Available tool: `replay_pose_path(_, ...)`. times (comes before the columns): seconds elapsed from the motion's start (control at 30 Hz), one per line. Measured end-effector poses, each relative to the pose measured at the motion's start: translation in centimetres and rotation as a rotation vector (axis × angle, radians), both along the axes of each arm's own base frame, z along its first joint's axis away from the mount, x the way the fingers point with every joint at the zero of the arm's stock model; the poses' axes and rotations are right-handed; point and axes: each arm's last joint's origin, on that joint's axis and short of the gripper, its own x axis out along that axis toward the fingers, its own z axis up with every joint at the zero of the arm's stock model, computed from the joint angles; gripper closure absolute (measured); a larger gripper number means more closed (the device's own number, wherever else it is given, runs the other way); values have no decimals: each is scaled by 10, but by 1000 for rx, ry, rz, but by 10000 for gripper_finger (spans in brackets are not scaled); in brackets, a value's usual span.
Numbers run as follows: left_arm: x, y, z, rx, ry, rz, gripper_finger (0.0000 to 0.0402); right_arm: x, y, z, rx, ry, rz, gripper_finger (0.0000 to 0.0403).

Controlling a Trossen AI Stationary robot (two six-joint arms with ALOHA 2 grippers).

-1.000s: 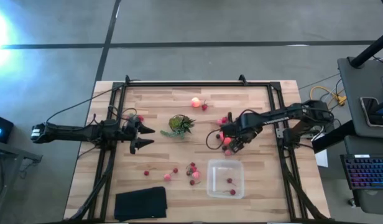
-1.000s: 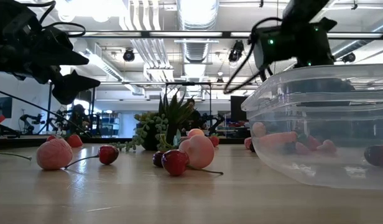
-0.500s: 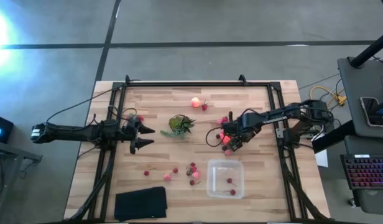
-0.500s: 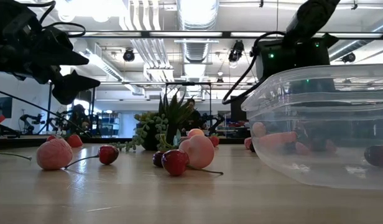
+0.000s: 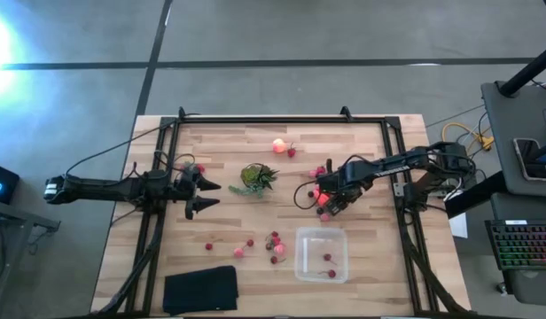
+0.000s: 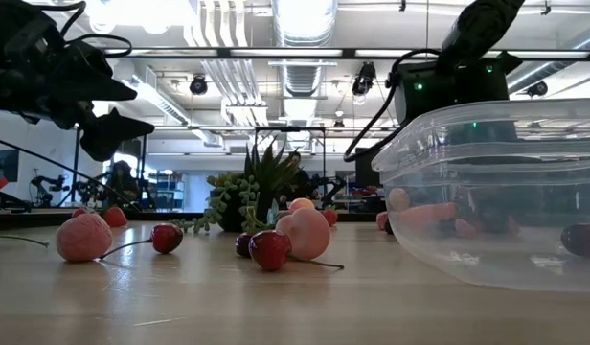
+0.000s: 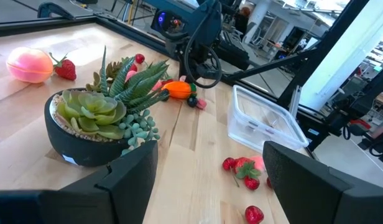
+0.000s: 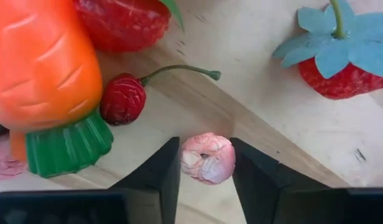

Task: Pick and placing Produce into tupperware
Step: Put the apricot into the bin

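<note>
Gripping a small pink berry [image 8: 207, 158]: the right gripper [image 8: 206, 163] has its fingers [image 8: 159, 171] nearly closed, one against each side of the piece, right down at the desk [image 5: 229, 146] surface. Same wrist view shows an orange carrot [image 8: 39, 68] with a green top just beside it, a dark red cherry [image 8: 122, 99] with stem touching the carrot, and a strawberry [image 8: 341, 65] with teal leaves a bit apart.

In the high view the right gripper [image 5: 331, 202] sits over the red cluster on the right half of the desk, just beyond the tupperware [image 5: 322, 254]. Tupperware is near the front edge, right of centre, with a couple of dark red pieces [image 5: 329, 260] already inside. Low view shows it close to the camera, clear wall [image 6: 496, 192], carrot and berries visible behind it.

More produce loose: berries [image 5: 275, 241] just left of the tupperware, a few more [image 5: 209, 246] further left, a peach-pink round piece [image 5: 278, 145] near the far edge.

Left gripper [image 5: 205, 196] hovers on the left side, fingers [image 7: 126, 180] wide apart, holding nothing, pointed at the green succulent pot [image 5: 256, 177]. Black pad [image 5: 200, 289] at the front left corner.
</note>
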Motion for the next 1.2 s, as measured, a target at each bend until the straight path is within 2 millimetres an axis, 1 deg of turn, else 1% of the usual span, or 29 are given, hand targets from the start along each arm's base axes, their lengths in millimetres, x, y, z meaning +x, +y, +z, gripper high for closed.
replay_pose_path(0.13,0,0,0,0,-1,0,125,2,2,6,46,-21,-8,301)
replay_pose_path(0.23,0,0,0,0,0,0,125,9,7,23,63,-79,3,303)
replay_pose_path(0.3,0,0,0,0,-1,0,125,14,12,42,62,-139,15,303)
replay_pose_path(0.37,0,0,0,0,-1,0,125,18,19,64,71,-214,35,302)
replay_pose_path(0.43,0,0,0,0,-1,0,125,20,28,89,114,-307,72,301)
replay_pose_path(0.5,0,0,0,0,-1,0,125,20,41,111,156,-373,105,301)
replay_pose_path(0.57,0,0,0,0,-1,0,125,18,55,126,177,-403,132,300)
replay_pose_path(0.63,0,0,0,0,0,0,125,15,71,134,196,-401,156,300)
replay_pose_path(0.67,0,0,0,0,0,0,125,14,80,135,205,-394,167,300)
replay_pose_path(0.77,0,0,0,0,0,0,125,14,106,131,224,-360,209,300)
replay_pose_path(0.87,0,0,0,0,0,-1,125,20,131,119,231,-339,253,296)
replay_pose_path(0.97,0,0,0,0,2,0,125,29,151,102,227,-315,296,290)
replay_pose_path(1.07,0,0,0,0,1,-1,125,36,163,85,129,-273,311,283)
replay_pose_path(1.13,0,0,0,0,1,0,125,37,168,77,53,-244,335,275)
replay_pose_path(1.2,0,0,0,0,-1,0,125,39,172,72,31,-213,351,264)
